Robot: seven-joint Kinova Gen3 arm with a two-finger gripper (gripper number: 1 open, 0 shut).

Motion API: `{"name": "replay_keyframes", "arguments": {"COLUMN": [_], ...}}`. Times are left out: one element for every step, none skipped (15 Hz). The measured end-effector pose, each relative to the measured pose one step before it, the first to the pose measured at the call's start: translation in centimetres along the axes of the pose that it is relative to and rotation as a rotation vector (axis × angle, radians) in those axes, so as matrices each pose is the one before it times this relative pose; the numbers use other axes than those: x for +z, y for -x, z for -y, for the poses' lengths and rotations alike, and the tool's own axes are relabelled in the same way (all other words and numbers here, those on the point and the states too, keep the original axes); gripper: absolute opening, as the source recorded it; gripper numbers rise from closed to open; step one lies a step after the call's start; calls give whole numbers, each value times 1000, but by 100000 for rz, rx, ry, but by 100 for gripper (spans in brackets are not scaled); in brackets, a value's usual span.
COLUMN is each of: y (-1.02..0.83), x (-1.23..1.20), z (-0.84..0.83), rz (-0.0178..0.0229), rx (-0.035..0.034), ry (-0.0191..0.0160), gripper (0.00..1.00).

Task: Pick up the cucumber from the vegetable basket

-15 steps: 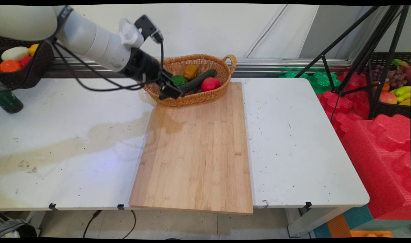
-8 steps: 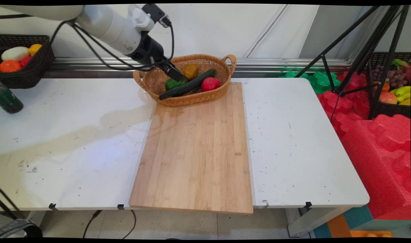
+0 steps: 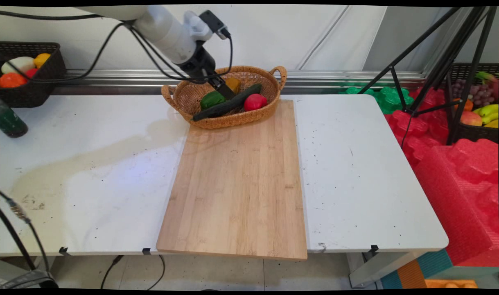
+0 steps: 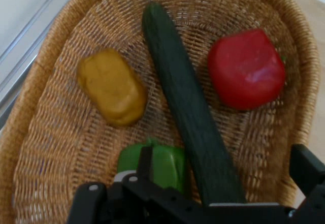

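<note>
Black two-finger gripper (image 4: 223, 183), fingers spread, is hovering astride long dark green cucumber (image 4: 190, 107) lying in oval woven wicker basket (image 3: 269, 84); closing could be nudging green pepper (image 4: 160, 165) alongside.

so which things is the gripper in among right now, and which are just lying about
At the open gripper: basket, cucumber, green pepper, yellow vegetable, red vegetable.
Lying about: wooden board, green bottle, black crate of produce.
</note>
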State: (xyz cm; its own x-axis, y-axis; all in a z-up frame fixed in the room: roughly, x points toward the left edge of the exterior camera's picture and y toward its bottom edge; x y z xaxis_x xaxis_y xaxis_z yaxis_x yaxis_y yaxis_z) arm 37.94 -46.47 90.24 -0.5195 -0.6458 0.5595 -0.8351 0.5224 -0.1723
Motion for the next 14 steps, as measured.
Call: {"name": "replay_keyframes", "arguments": {"y": [-504, -577, -537, -385, -253, -343, -202, -240, -160, -248, -184, -204, -138, -159], "x": [849, 932, 921, 753, 493, 753, 464, 675, 422, 706, 572, 616, 403, 465], "z": [213, 263, 260, 218, 119, 151, 99, 120, 60, 79, 54, 52, 30, 46], "rz": [1014, 1097, 1124, 1017, 748, 1158, 767, 1243, 827, 1420, 1220, 1427, 1023, 1274], "rx": [818, 796, 680, 661, 527, 919, 613, 970, 710, 1487, 1364, 1761, 1130, 1300], "ry": [70, -19, 16, 134, 124, 391, 261, 513, 357, 746, 580, 543, 241, 207], "gripper": [100, 100, 100, 100, 100, 100, 100, 100, 100, 100, 100, 100, 100, 100]}}
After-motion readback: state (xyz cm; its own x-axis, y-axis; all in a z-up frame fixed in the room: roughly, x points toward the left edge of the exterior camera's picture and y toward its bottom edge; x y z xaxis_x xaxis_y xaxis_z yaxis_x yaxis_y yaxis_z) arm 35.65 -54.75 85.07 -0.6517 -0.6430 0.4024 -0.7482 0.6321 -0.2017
